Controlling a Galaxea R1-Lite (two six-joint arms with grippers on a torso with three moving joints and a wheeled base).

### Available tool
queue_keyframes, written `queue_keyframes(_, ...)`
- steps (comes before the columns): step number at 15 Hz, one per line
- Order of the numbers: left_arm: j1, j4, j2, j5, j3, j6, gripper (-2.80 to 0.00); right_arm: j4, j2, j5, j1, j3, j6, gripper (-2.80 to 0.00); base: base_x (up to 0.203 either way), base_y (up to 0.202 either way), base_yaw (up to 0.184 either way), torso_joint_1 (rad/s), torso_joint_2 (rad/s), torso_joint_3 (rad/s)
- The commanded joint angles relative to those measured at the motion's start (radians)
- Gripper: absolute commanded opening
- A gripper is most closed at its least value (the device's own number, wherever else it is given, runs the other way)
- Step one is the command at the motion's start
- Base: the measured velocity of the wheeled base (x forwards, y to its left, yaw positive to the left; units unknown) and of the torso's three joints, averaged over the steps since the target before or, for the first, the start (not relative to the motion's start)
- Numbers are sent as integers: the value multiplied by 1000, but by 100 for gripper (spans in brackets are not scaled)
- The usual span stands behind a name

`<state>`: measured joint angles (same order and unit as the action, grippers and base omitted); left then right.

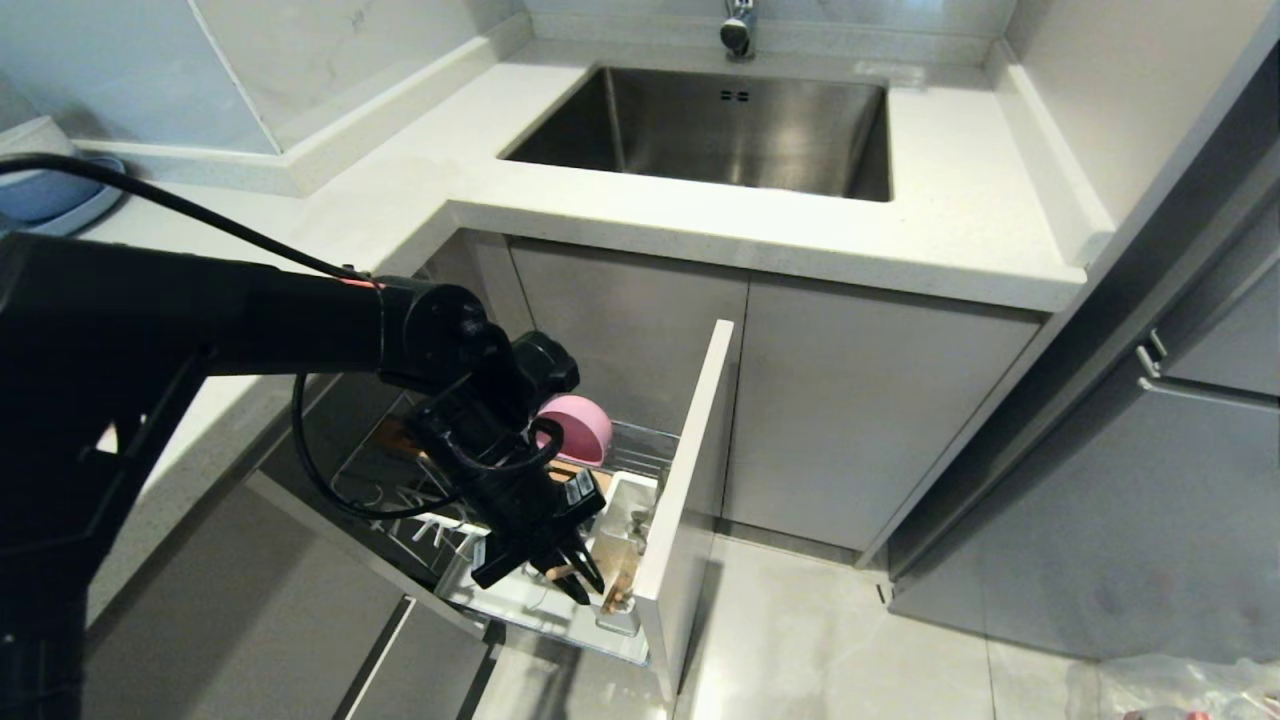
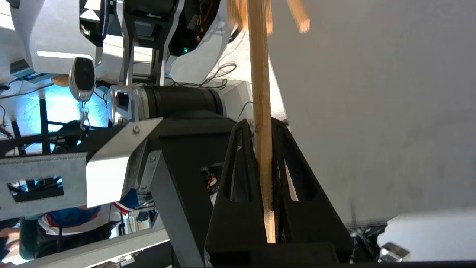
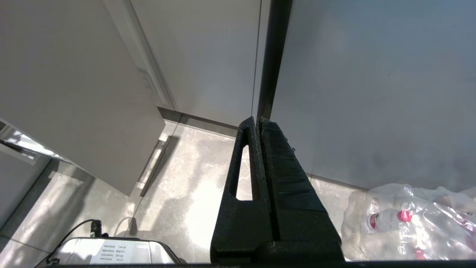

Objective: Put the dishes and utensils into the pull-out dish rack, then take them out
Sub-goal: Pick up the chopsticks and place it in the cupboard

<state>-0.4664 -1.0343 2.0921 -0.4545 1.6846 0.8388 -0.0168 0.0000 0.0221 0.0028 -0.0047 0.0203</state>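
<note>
While the pull-out dish rack [image 1: 640, 455] stood drawn out below the counter, the pink bowl [image 1: 578, 428] already sat at its far end, so loading looked partly done. The left gripper [image 1: 562, 572] hung over the near end beside the white utensil cup [image 1: 628, 545], its fingers [image 2: 238, 175] clamped on a wooden chopstick [image 2: 261, 111]. Whether that stick was going in or coming out could not be judged. The oval plate and fork were not to be made out, so either way much seemed left to do.

Only the left wrist view showed the grip: one stick pinched between the pads, several blurred stick [image 2: 299, 15] ends beyond it. The head view alone placed the gripper over the rack. The right gripper [image 3: 257, 123], seen only by its own camera, hung closed and empty above the floor, near a plastic bag of bottles [image 3: 412, 219].
</note>
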Motion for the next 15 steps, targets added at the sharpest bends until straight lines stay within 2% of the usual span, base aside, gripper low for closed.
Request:
queue_keyframes(1,13,-6,44,-3,18,4,-280,0,0,1,0,0,0,-280,0,0,0,0,0,0)
queue_keyframes(6,29,7,109,-4,67,0,-280,0,0,1,0,0,0,-280,0,0,0,0,0,0)
queue_keyframes(15,37,97,185,15,70,3,-280,0,0,1,0,0,1,-280,0,0,0,0,0,0)
